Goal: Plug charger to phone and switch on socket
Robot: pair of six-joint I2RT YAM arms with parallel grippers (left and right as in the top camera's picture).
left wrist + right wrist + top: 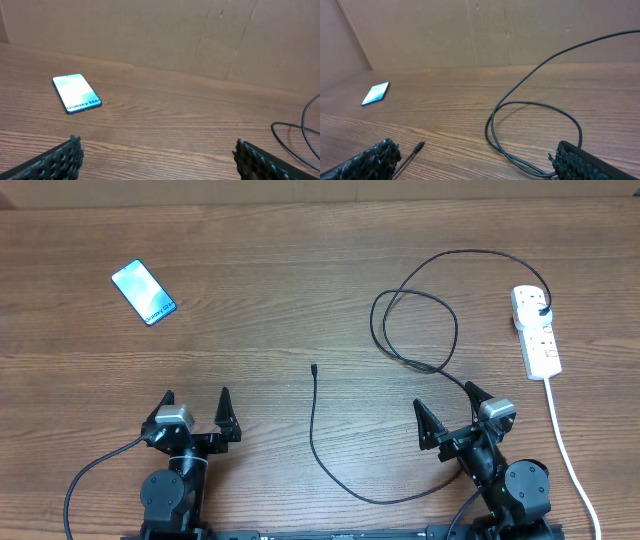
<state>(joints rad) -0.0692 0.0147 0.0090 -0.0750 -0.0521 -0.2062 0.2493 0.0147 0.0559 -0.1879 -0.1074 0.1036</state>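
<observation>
The phone (pixel 143 292) lies screen up at the far left of the table, also in the left wrist view (pixel 76 93) and small in the right wrist view (pixel 375 93). The charger cable (pixel 412 330) loops across the right half; its black plug (pixel 541 308) sits in the white socket strip (pixel 535 330) at the far right. Its connector tip (pixel 314 367) lies free mid-table, also in the right wrist view (pixel 420 145). My left gripper (pixel 196 402) is open and empty near the front left. My right gripper (pixel 444 402) is open and empty, the cable (pixel 535 125) lying on the table ahead of its fingers.
The strip's thick white cord (pixel 570 455) runs down the right side toward the front edge. Brown cardboard walls (pixel 200 35) stand behind the table. The wooden table (pixel 280 270) spans all views.
</observation>
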